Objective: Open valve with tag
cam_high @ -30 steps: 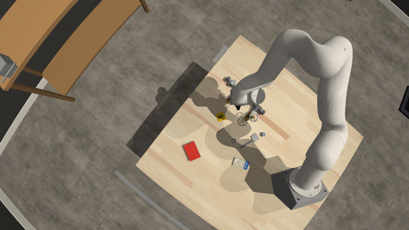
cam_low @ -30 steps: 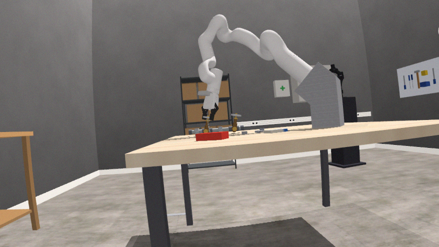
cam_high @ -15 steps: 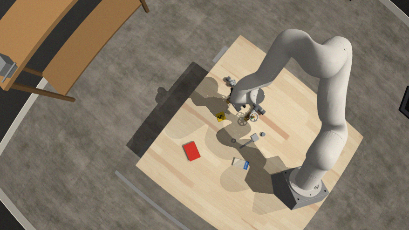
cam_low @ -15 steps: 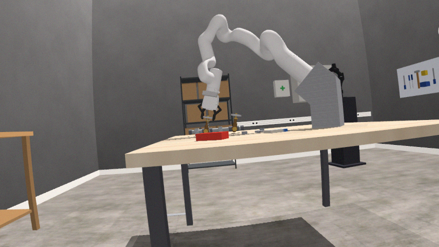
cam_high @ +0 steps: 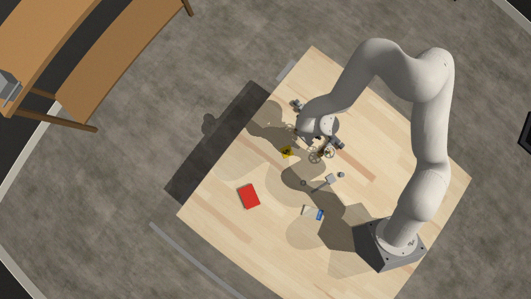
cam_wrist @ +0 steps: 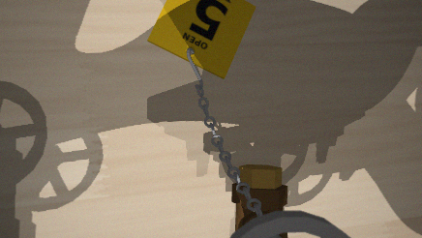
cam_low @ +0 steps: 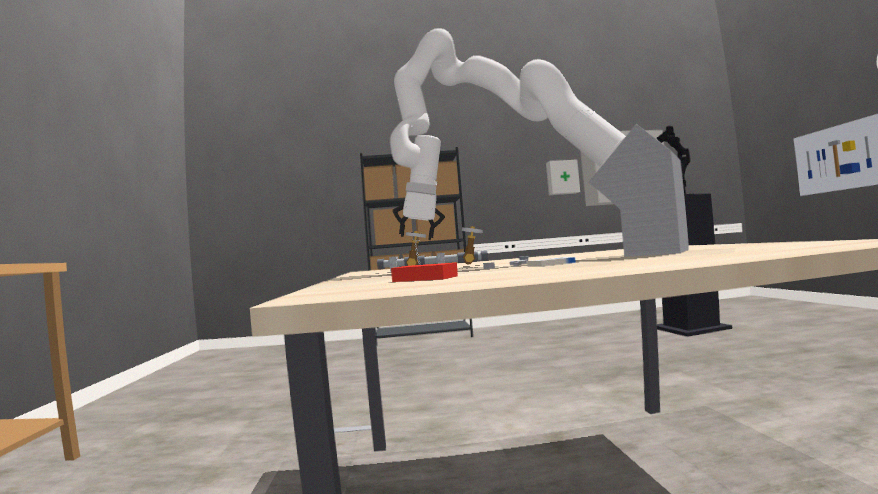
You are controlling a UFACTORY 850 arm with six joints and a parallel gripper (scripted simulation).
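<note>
A yellow tag [cam_high: 286, 151] [cam_wrist: 203, 29] reading "OPEN 5" lies on the table. A chain [cam_wrist: 213, 131] links it to a brass valve stem [cam_wrist: 260, 193] [cam_low: 414, 250]. The grey rim of that valve's handwheel [cam_wrist: 290, 224] shows at the bottom of the wrist view. My gripper [cam_low: 418, 234] is open, its fingers spread on either side of this handwheel, not clamping it. In the overhead view my wrist hides this valve. A second valve [cam_high: 328, 151] [cam_low: 470, 242] stands to its right on the same grey pipe [cam_low: 443, 258].
A red box [cam_high: 248, 196] [cam_low: 424, 272] lies near the table's front. A hammer [cam_high: 325, 183], a nut [cam_high: 303, 182], a small grey cylinder [cam_high: 340, 174] and a white and blue box [cam_high: 312, 212] lie between the valves and the robot base [cam_high: 389, 245].
</note>
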